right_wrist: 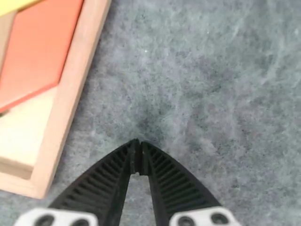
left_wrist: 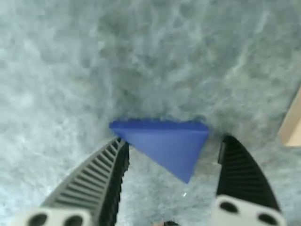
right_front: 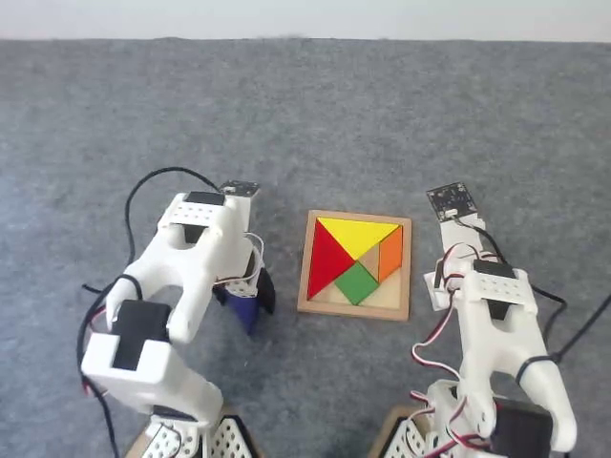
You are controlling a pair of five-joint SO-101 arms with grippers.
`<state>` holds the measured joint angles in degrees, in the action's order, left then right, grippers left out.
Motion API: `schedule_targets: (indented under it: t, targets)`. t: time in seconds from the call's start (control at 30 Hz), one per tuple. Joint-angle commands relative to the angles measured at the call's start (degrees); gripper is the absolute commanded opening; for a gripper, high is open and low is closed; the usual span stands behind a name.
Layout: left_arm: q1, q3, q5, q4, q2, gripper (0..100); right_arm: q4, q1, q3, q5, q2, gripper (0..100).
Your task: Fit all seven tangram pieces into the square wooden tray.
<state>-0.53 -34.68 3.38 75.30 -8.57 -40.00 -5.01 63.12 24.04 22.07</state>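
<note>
Left wrist view: blue triangle (left_wrist: 165,141) sits inside left tool (left_wrist: 175,142), jaws apart; right tool (right_wrist: 139,144) pinched together.

One square wooden tray (right_front: 304,286) counted. Four coloured pieces counted inside:
- one yellow triangle (right_front: 358,234)
- one red triangle (right_front: 327,262)
- one green square (right_front: 356,282)
- one orange parallelogram (right_front: 390,256)

One blue triangle (left_wrist: 167,141) counted outside, left of tray. Two arms counted, with two grippers: left gripper (left_wrist: 174,140), right gripper (right_wrist: 140,142).

The left tool (left_wrist: 173,141) gapes wide; the right tool (right_wrist: 139,143) is closed.
</note>
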Motion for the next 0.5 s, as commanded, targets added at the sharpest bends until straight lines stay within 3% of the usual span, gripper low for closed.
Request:
schedule_targets:
  t: [0.0,0.2,0.47]
  targets:
    - [-2.9,2.7,0.4,-1.8,3.2,30,1.2,0.0,-1.4,0.4,0.5,0.8]
    - [-3.6,2.6,0.5,-5.7,3.2,29,1.2,0.0,-1.4,0.4,0.5,0.8]
    - [-4.0,2.0,-0.1,-7.5,3.2,15,1.2,0.0,-1.4,0.5,0.5,0.8]
